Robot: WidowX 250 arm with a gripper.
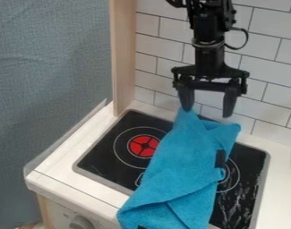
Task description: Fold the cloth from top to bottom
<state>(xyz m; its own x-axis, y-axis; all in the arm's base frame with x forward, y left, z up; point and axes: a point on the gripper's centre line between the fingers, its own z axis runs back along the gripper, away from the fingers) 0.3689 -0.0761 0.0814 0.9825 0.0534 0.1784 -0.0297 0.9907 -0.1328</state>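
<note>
Now hangs with the black gripper point(207, 112) at the stovetop's point(102, 161) back edge, fingers spread wide; shows the blue cloth point(182, 172) draped across the stovetop, creased and partly overlapping itself, reaching past its front edge; bears a red burner point(143, 146) beside the cloth; has white tiles point(267, 91) behind the stovetop.

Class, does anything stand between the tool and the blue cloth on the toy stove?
Nothing visible does: the open tool hangs at the upper end of the blue cloth, one finger apparently at its peak.
</note>
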